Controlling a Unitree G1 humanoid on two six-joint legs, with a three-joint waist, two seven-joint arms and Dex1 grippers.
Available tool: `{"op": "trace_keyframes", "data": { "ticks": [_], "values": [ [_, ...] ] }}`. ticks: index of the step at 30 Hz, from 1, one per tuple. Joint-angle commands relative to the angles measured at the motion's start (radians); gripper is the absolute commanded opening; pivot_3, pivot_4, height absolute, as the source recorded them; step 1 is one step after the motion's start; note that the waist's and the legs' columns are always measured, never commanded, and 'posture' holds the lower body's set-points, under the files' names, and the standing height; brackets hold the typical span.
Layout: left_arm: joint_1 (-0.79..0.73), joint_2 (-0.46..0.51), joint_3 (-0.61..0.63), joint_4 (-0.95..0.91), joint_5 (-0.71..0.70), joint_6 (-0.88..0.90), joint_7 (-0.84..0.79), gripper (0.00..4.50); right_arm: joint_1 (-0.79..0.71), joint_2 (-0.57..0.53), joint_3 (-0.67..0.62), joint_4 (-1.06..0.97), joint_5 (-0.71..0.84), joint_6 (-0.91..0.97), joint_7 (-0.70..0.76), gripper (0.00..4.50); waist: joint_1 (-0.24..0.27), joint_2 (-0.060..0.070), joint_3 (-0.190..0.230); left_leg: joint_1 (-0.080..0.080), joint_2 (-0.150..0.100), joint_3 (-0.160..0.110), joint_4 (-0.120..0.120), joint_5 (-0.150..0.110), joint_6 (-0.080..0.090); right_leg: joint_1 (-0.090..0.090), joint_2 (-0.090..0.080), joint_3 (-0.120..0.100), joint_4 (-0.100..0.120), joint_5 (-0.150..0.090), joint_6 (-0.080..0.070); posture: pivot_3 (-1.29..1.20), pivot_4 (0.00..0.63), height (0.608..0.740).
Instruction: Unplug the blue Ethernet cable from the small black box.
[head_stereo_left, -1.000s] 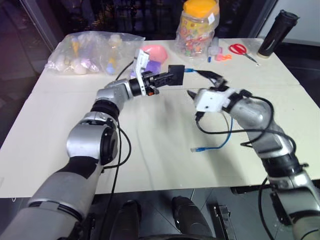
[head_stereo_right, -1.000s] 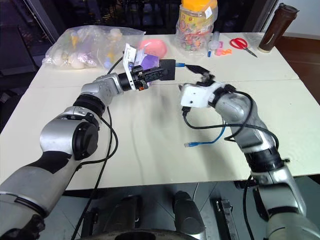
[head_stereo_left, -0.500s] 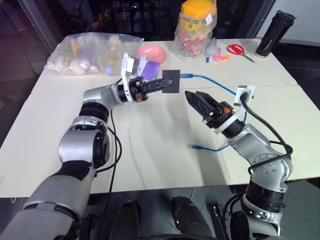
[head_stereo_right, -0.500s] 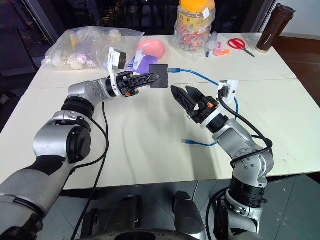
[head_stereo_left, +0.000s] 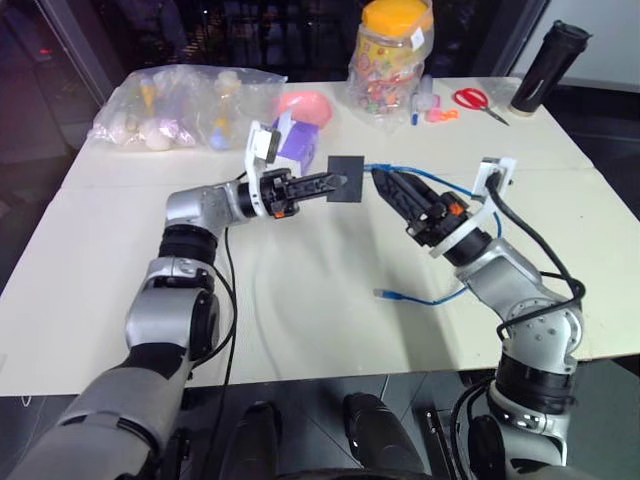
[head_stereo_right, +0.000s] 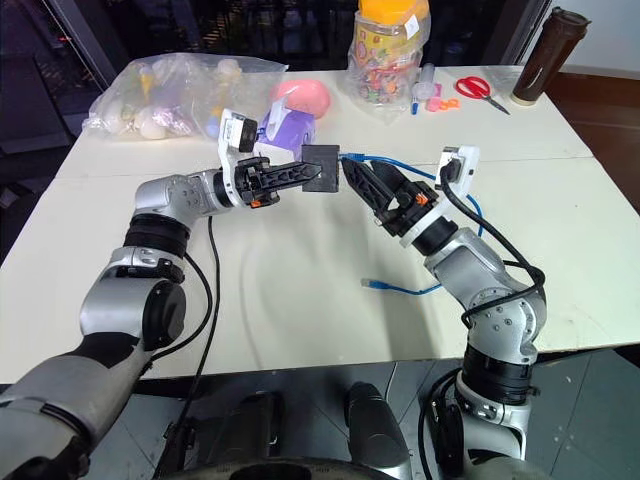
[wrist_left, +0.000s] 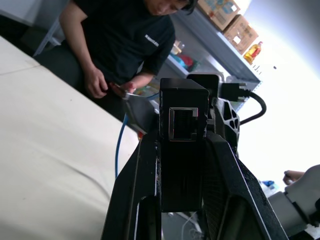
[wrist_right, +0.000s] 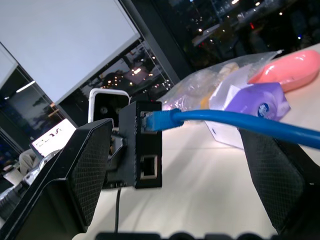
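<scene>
Right wrist view showed thin bright-blue Ethernet cable plugged into small flat matte-black plastic box, held above cream tabletop. Left gripper clamped box between black fingers. Right gripper spread wide, fingers either side of cable just beside box, not gripping. Cable's free plug lay on table.

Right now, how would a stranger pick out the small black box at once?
Look above the middle of the white table, where the two arms meet. The left gripper holds the small black box in the air. Unlike the purple tissue box behind it, it is flat, matte black, with the blue Ethernet cable plugged in.
</scene>
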Motion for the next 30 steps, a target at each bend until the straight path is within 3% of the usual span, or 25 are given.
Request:
{"op": "trace_keyframes", "data": {
  "ticks": [1, 6, 7, 9, 15, 24, 30],
  "values": [
    [0.014, -0.001, -0.005, -0.079, -0.048, 0.031, 0.018, 0.48, -0.015, -0.005, 0.014, -0.008, 0.019, -0.033, 0.006, 4.14, 0.000, 0.000, 0.000, 0.000, 0.000, 0.000, 0.000, 0.000, 0.000, 0.000, 0.000, 0.000, 0.000, 0.000, 0.000, 0.00, 0.150, 0.740],
    [0.035, -0.004, -0.009, -0.128, -0.077, 0.058, 0.040, 0.48, -0.013, -0.002, 0.032, -0.008, 0.021, -0.054, 0.001, 4.14, 0.001, 0.000, 0.000, 0.000, 0.000, 0.000, 0.000, 0.000, 0.000, 0.000, 0.000, 0.000, 0.000, 0.000, 0.000, 0.00, 0.150, 0.740],
    [0.038, -0.005, -0.011, -0.135, -0.083, 0.063, 0.044, 0.48, -0.011, -0.001, 0.037, -0.008, 0.019, -0.058, 0.001, 3.91, 0.001, 0.000, 0.000, 0.000, 0.000, 0.000, 0.000, 0.000, 0.000, 0.000, 0.000, 0.000, 0.000, 0.000, 0.000, 0.00, 0.150, 0.740],
    [0.043, -0.009, -0.014, -0.150, -0.091, 0.070, 0.051, 0.48, -0.008, 0.001, 0.046, -0.009, 0.021, -0.064, 0.000, 3.29, 0.001, 0.000, 0.000, 0.000, 0.000, 0.000, 0.000, 0.000, 0.000, 0.000, 0.000, 0.000, 0.000, 0.000, 0.000, 0.00, 0.150, 0.740],
    [0.045, -0.016, -0.023, -0.163, -0.111, 0.075, 0.070, 0.48, -0.006, 0.010, 0.071, -0.007, 0.040, -0.074, -0.010, 0.19, 0.000, 0.000, 0.000, 0.000, 0.000, 0.000, 0.000, 0.000, 0.000, 0.000, 0.000, 0.000, -0.001, 0.000, 0.000, 0.00, 0.150, 0.740],
    [0.044, -0.007, -0.030, -0.142, -0.138, 0.058, 0.097, 0.48, 0.003, 0.027, 0.065, 0.006, 0.095, -0.101, -0.046, 0.05, 0.001, 0.000, 0.000, 0.000, 0.000, 0.000, 0.000, 0.000, 0.000, 0.000, 0.000, 0.000, -0.001, 0.000, 0.000, 0.00, 0.150, 0.740],
    [0.034, 0.041, 0.007, -0.095, -0.134, 0.016, 0.134, 0.48, 0.005, 0.014, -0.059, 0.047, 0.193, -0.153, -0.110, 0.05, 0.002, 0.000, 0.000, 0.000, 0.000, 0.000, 0.000, 0.000, 0.000, 0.000, 0.000, 0.000, -0.001, 0.000, 0.000, 0.00, 0.150, 0.740]
  ]
}}
